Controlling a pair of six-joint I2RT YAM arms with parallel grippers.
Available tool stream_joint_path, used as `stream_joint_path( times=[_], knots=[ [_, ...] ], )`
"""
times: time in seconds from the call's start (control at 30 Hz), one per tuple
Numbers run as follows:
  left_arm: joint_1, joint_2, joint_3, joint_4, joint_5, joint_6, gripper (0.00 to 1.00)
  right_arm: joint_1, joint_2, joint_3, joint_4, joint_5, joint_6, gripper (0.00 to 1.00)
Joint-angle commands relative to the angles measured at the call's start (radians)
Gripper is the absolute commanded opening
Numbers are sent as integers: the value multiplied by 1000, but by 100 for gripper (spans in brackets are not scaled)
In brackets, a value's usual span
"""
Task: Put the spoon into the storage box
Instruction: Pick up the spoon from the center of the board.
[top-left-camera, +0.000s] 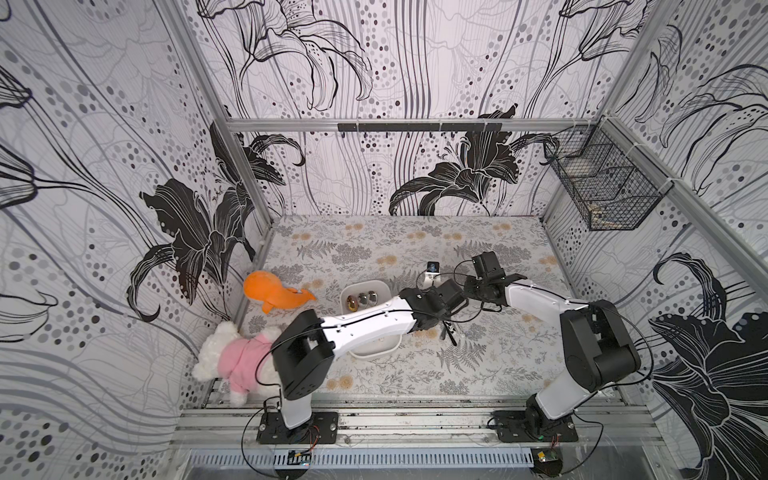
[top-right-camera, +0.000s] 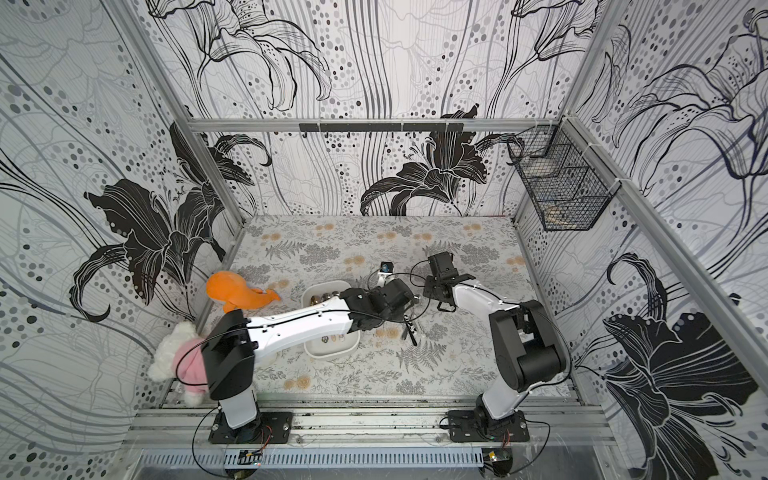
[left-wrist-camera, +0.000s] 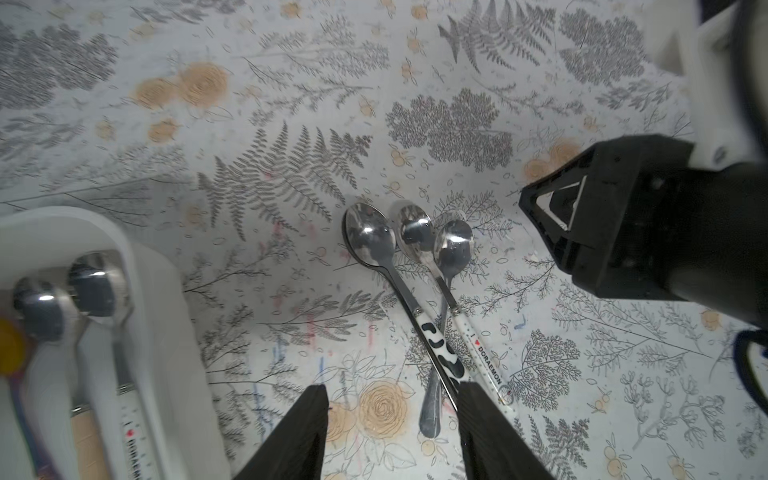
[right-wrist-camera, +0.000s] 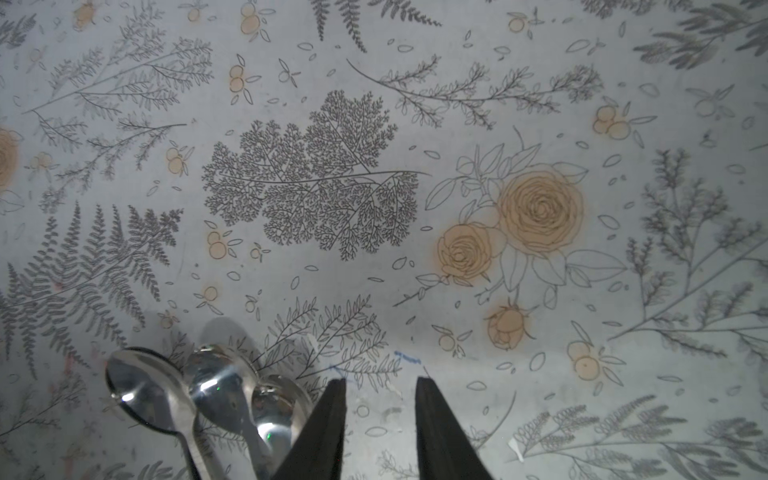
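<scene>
Left claw (left-wrist-camera: 390, 432) spread over four spoons (left-wrist-camera: 415, 237), storage box (left-wrist-camera: 166, 316) beside, outside right wrist view; right claw (right-wrist-camera: 380, 428) spread.

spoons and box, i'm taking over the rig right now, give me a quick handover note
Left gripper: open, empty, at the handles of the loose spoons.
Right gripper: open, empty, beside their bowls.
Box: on the table, beside them.
Done: at least three boxed spoons.
Left: four loose spoons, handles crossed, on the table; none gripped yet.
</scene>
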Motion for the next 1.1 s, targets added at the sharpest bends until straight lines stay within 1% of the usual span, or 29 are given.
stream_joint_path(
  times=[0.0, 0.13, 0.2, 0.3, 0.43, 0.53, 0.67, 0.77, 0.97, 1.07],
  knots=[
    [29, 87, 89, 10, 37, -21, 55, 3, -35, -26, 74, 16, -18, 33],
    [49, 209, 180, 6, 68, -12, 54, 3, -48, -58, 105, 25, -14, 32],
    [64, 259, 213, 0, 80, -13, 51, 3, -57, -71, 122, 28, -11, 32],
    [81, 302, 239, -6, 87, -13, 48, 3, -57, -79, 137, 21, -7, 32],
    [84, 343, 272, -23, 98, -12, 47, 3, -49, -76, 143, 6, -1, 32],
    [78, 351, 264, -29, 106, -15, 47, 4, -53, -78, 144, 3, -2, 32],
    [68, 334, 228, -33, 104, -17, 51, 3, -58, -81, 143, 3, -2, 32],
    [61, 333, 212, -50, 104, -16, 51, 3, -58, -80, 140, 2, 0, 32],
    [22, 335, 199, -67, 124, -17, 53, 3, -57, -79, 139, 1, -2, 32],
    [12, 311, 155, -68, 127, -16, 53, 3, -58, -80, 137, -1, -2, 32]
  ],
)
